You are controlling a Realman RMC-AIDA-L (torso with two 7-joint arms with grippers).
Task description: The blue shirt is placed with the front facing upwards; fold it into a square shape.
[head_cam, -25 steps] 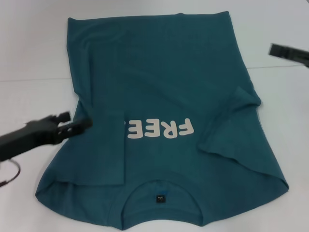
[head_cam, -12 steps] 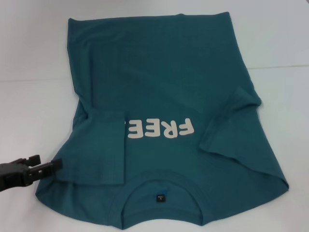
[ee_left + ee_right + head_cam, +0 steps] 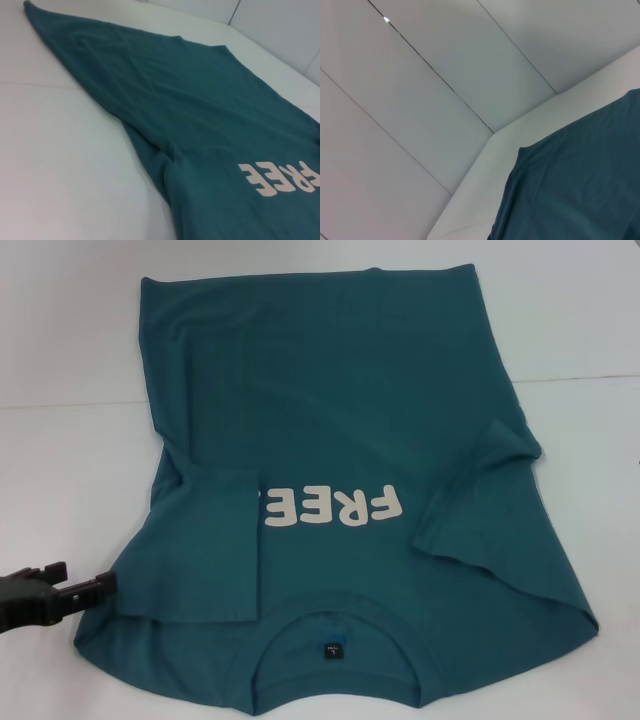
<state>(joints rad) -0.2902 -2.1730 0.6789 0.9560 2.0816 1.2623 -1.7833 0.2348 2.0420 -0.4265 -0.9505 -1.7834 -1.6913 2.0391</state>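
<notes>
Start at the far left of your head view: your left gripper (image 3: 95,587) sits at about 8 o'clock of the scene, over the white table (image 3: 60,470), just beside the left edge of the blue shirt (image 3: 340,420). Its dark fingers are wide open, pointing toward the cloth, and nothing is between them; whether the tips touch the fabric you cannot tell.

Moving right, the blue shirt fills the middle of the table, front up, with the collar (image 3: 335,625) at 6 o'clock nearest you and the hem at 12 o'clock. The left sleeve (image 3: 205,545) is folded inward onto the chest, its edge covering the last part of the cream lettering (image 3: 330,506), which reads upside down from your side. A small dark label (image 3: 330,650) sits inside the neckline.

Further right, at about 3 o'clock, the right sleeve (image 3: 480,500) is folded in loosely, with creases and a raised corner.

Your left wrist view shows the shirt (image 3: 200,130) lying flat on the table (image 3: 60,165) with the lettering (image 3: 280,177) in sight. Your right wrist view catches only a corner of the shirt (image 3: 575,185), the table edge and a panelled wall (image 3: 420,100). Your right gripper appears in none of the views.
</notes>
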